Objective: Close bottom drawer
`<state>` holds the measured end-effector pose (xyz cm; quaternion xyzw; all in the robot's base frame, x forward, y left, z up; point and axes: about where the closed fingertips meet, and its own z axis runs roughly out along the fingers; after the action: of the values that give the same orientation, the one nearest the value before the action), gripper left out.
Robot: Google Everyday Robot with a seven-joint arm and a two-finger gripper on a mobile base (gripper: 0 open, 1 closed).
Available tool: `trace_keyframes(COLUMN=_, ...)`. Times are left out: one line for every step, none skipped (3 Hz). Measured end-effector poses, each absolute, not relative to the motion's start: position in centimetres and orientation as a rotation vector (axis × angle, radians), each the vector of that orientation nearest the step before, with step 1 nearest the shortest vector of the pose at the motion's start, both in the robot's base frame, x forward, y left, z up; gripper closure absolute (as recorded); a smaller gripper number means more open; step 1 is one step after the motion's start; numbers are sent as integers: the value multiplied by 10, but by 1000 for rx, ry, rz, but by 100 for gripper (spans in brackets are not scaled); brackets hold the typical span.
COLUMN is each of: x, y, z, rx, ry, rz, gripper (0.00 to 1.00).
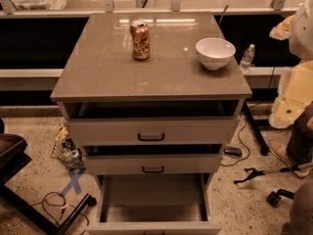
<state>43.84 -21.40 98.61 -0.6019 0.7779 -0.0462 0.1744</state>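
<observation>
1. Hand (284, 114): we take it to be the lower end of the pale arm (299, 84) off the right side of the table (98, 77), higher than the table top and well apart from every drawer front. We cannot tell how far open it is, or whether it has hold of anything.
2. The bottom drawer (154, 212) is the lowest in the table's front. It is pulled far out toward us, with its grey tray bare.
3. Above it, the top drawer and the middle drawer (112, 165) each stand slightly out, with a dark gap over each. They are not our concern.
4. A can (140, 39) and a white bowl (215, 53) stand on the table top, well back from its front edge. We judge that a push low down should not disturb them.
5. We judge the closing has not yet begun. The hand is parked to the side, probably so that the drawers are in plain sight.
6. The next move calls for bringing the hand down to the drawer's front panel and pushing squarely toward the table.
7. An off-centre push could skew the drawer. A floor cable (243, 143) and a person's shoe (279, 153) lie right of the table, near the arm's way down.
</observation>
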Motion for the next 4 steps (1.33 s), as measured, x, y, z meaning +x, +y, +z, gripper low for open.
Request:
trace_keyframes(x=438, y=-214, z=986, rx=-1706, ry=2205, rz=-131, gripper=0)
trace_keyframes(x=438, y=-214, z=969, rx=-1679, ry=2180, rz=-119, gripper=0)
trace_keyframes(x=436, y=-218, z=935, rx=-1620, ry=2151, rz=-87, gripper=0)
trace_keyframes(x=420, y=-224, z=860, rx=-1545, ry=2092, rz=0, gripper=0)
